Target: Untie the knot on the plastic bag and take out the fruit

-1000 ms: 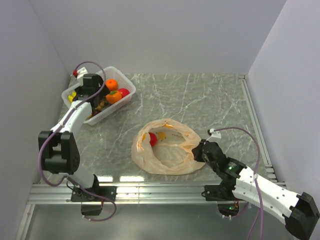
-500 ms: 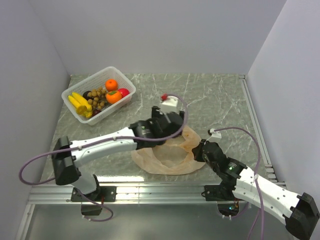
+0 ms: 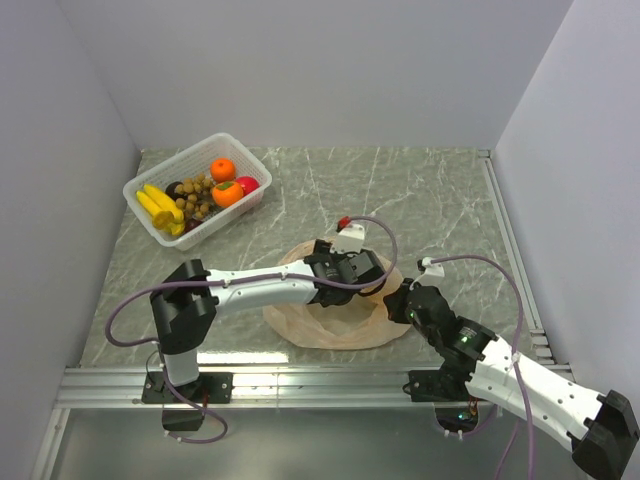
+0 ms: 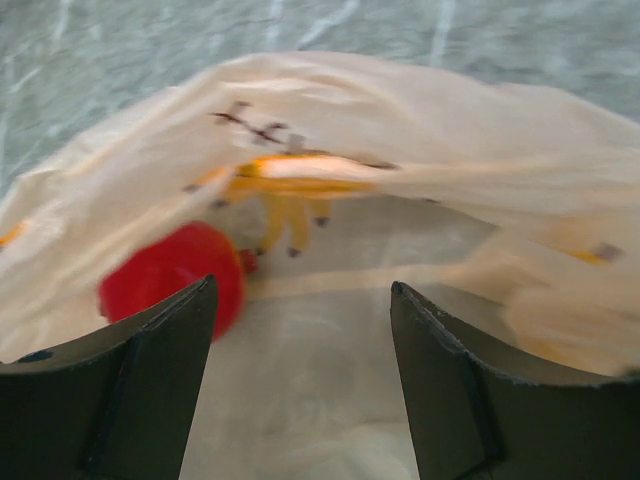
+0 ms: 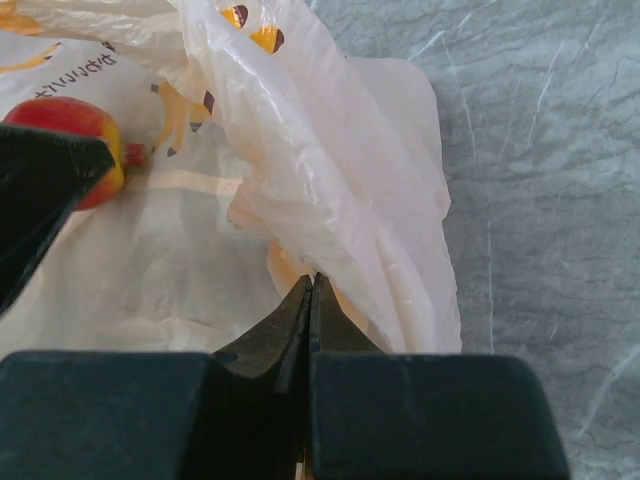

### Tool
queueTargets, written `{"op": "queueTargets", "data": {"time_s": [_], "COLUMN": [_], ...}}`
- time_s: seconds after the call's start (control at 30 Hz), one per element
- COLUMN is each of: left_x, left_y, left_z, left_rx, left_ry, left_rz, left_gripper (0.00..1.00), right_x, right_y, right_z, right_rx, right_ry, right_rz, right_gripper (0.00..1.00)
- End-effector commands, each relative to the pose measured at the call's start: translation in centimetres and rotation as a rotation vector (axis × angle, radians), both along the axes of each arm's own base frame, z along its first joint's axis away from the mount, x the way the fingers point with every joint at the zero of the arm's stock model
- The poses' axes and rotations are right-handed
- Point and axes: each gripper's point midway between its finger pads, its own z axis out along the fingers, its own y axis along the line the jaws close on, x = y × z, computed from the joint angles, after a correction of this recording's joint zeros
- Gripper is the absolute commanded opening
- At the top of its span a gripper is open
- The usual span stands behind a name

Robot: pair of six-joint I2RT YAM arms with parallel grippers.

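The plastic bag (image 3: 325,328) lies near the front middle of the table (image 3: 440,200). It is thin, crinkled peach film with small orange prints, and its mouth gapes open. A red apple (image 4: 168,282) rests inside, toward the left. The left gripper (image 4: 300,300) hangs at the mouth with its fingers spread, holding nothing. The right gripper (image 5: 312,285) is pinched closed on the bag's right edge.

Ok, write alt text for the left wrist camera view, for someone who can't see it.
The open left gripper faces into the mouth of a see-through peach plastic bag, where a red apple lies at the left, partly behind one dark finger. Grey marbled table shows beyond the bag.
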Motion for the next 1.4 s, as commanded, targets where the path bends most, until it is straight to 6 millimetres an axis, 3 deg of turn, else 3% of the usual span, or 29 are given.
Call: {"op": "queueTargets", "data": {"time_s": [0.0,0.17,0.4,0.6,0.83,0.93,1.03,1.07,1.17,1.37], "left_x": [1.6,3.7,5.0,3.8,3.0,3.3,3.2,3.1,2.6,0.1], "left_y": [2.8,6.1,8.5,7.6,8.8,8.3,7.5,7.2,6.2,3.1], "left_z": [0.8,-1.6,-4.1,-7.1,-9.7,-9.5,-9.1,-8.3,-6.0,-1.0], "left_rx": [0.01,0.069,0.139,0.083,0.071,0.042,0.009,-0.013,-0.045,-0.197], "left_ry": [-0.052,-0.038,-0.005,0.088,0.121,0.112,0.117,0.108,0.076,0.037], "left_rz": [0.109,0.182,0.223,0.186,0.214,0.202,0.162,0.148,0.082,-0.164], "left_gripper": [0.75,0.76,0.83,0.88,0.88,0.78,0.53,0.49,0.41,0.44], "right_x": [0.4,0.4,0.4,0.5,0.4,0.4,0.4,0.4,0.5,0.5], "right_y": [0.2,0.2,0.3,0.3,0.2,0.2,0.2,0.2,0.1,0.0], "right_z": [0.5,0.3,0.2,0.1,0.0,-0.1,-0.1,0.0,0.1,0.3], "right_rx": [0.011,0.003,-0.002,-0.006,-0.01,-0.013,-0.011,-0.009,-0.007,-0.009], "right_ry": [-0.033,-0.027,-0.025,-0.024,-0.02,-0.016,-0.017,-0.018,-0.022,-0.019], "right_rz": [-0.004,-0.006,0.004,0.0,-0.001,-0.003,-0.006,-0.006,-0.012,-0.018], "right_gripper": [0.0,0.0,0.0,0.0,0.0,0.0,0.0,0.0,0.0,0.0]}}
